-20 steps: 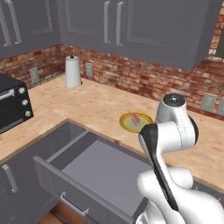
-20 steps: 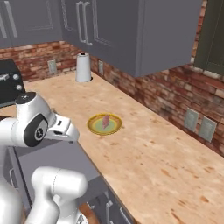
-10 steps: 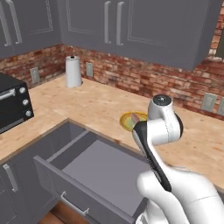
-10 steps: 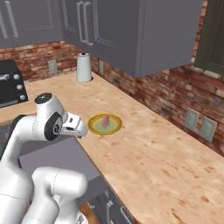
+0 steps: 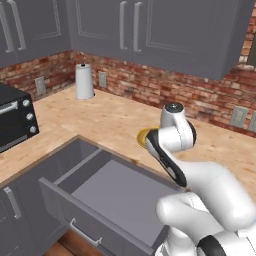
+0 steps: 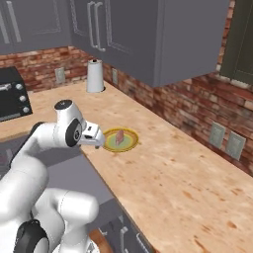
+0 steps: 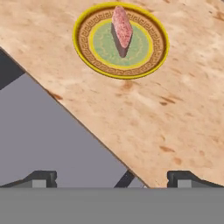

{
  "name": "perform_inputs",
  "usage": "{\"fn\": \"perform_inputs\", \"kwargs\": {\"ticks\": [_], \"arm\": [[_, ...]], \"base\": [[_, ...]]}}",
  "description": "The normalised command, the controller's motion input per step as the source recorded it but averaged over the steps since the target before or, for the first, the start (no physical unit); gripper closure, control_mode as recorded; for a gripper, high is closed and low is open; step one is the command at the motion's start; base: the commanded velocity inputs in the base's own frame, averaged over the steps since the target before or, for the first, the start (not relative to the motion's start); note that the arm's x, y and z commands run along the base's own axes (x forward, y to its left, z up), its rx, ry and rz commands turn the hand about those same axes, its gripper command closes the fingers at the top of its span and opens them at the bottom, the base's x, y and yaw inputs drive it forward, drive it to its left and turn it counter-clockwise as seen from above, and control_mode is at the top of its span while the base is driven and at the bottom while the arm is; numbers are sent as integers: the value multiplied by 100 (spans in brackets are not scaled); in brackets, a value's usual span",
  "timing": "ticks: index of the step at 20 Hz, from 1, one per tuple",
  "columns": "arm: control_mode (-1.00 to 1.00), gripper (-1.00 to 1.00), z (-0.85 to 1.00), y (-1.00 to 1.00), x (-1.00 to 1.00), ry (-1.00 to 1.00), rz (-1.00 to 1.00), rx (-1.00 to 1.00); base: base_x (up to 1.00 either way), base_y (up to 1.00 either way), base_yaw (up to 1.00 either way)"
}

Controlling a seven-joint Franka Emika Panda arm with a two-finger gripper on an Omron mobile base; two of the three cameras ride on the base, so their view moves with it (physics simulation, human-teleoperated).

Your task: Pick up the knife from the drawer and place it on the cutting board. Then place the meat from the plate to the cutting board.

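The drawer (image 5: 116,189) stands pulled open below the counter, and its flat grey floor (image 7: 46,131) is bare where I see it. The knife is out of view, and so is the cutting board. On the wooden counter just beyond the drawer sits the yellow-rimmed plate (image 7: 120,40) (image 6: 120,141), with the pinkish meat (image 7: 122,25) (image 6: 120,137) lying on it. My gripper (image 7: 113,178) (image 6: 100,141) hovers over the counter's edge, beside the plate and short of it. It is open, with its fingertips wide apart and nothing between them.
A paper towel roll (image 5: 84,81) stands at the back by the brick wall. A black toaster oven (image 5: 13,119) sits on the left counter. Grey wall cabinets (image 5: 150,30) hang above. Bare wooden counter (image 6: 178,183) stretches to the right of the plate.
The arm has swung forward and left toward the plate, bringing the hand over the counter edge. The gripper has stayed open.
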Motion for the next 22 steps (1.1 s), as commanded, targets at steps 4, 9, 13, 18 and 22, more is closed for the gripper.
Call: {"fn": "perform_inputs", "kwargs": {"ticks": [4, 9, 13, 18, 22], "arm": [[-100, -100, -19, -2, 47, 0, 0, 0], [-100, -100, -14, -5, 50, 0, 0, 0], [-100, -100, -8, -15, 41, 0, 0, 1], [-100, -100, -15, -13, 38, 0, 0, 1], [-100, -100, -11, -23, 32, 2, 0, 3]], "base": [[0, 0, 0], [0, 0, 0], [0, 0, 0], [0, 0, 0], [0, 0, 0]]}}
